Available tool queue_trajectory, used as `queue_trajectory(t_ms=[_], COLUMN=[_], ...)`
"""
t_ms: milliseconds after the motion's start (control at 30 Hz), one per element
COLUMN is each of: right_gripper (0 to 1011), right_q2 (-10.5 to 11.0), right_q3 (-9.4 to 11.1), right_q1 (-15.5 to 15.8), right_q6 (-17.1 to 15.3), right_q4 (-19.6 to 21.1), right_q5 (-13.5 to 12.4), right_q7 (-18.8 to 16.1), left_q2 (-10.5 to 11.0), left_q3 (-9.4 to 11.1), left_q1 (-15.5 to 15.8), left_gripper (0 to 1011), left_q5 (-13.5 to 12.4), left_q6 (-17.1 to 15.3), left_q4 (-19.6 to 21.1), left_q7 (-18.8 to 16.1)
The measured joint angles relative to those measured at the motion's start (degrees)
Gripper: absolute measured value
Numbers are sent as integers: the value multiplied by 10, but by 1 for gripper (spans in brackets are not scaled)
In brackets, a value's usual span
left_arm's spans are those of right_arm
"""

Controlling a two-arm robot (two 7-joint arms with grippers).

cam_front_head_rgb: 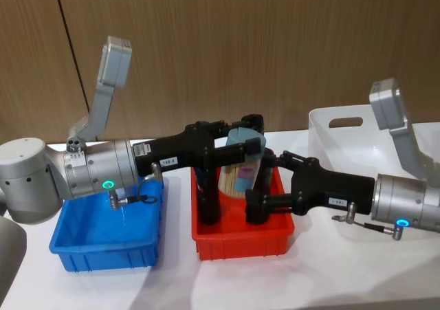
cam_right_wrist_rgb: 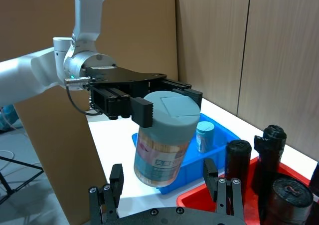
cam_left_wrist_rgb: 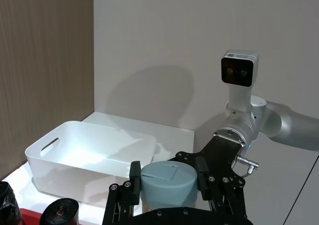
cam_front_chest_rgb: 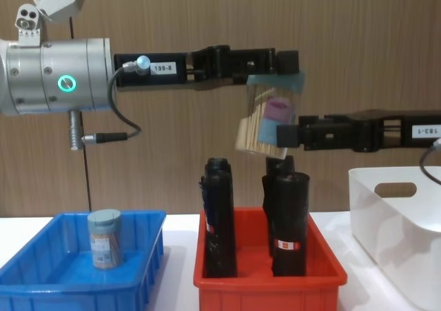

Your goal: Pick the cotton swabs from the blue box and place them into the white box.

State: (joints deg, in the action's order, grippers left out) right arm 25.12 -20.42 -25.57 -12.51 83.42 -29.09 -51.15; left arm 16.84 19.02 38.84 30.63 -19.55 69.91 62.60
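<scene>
So the left gripper has its jaws clenched on the pale blue lid of a jar of cotton swabs. It's holding the jar up in the air, tilted, right over the red bin. The right gripper reaches in from the other side with its jaws released, one finger on each side of the jar's lower half. The right wrist view shows a gap on both sides. In the chest view, though, I honestly can't tell if one fingertip is brushing the label.

A second jar stands upright in the blue box, which is over on the robot's left on the bench. The red bin sits between the blue box and the white box, and it's got tall black rolls standing in it. The white box is at the far right, near the right arm.
</scene>
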Motion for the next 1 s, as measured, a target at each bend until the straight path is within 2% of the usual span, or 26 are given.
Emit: queue_trajectory(t_ms=[500, 1000], right_gripper=[1003, 1003], right_q2=[0, -12], right_q3=[-5, -14], right_q1=[-2, -18], right_q6=[-9, -9], right_q4=[1, -20], right_q5=[-21, -22], right_q7=[-7, -10], left_q2=[0, 0], left_q3=[0, 0], left_q1=[0, 0], left_gripper=[668, 668], left_q5=[0, 0], left_q6=[0, 0], left_q4=[0, 0], left_q7=[0, 0])
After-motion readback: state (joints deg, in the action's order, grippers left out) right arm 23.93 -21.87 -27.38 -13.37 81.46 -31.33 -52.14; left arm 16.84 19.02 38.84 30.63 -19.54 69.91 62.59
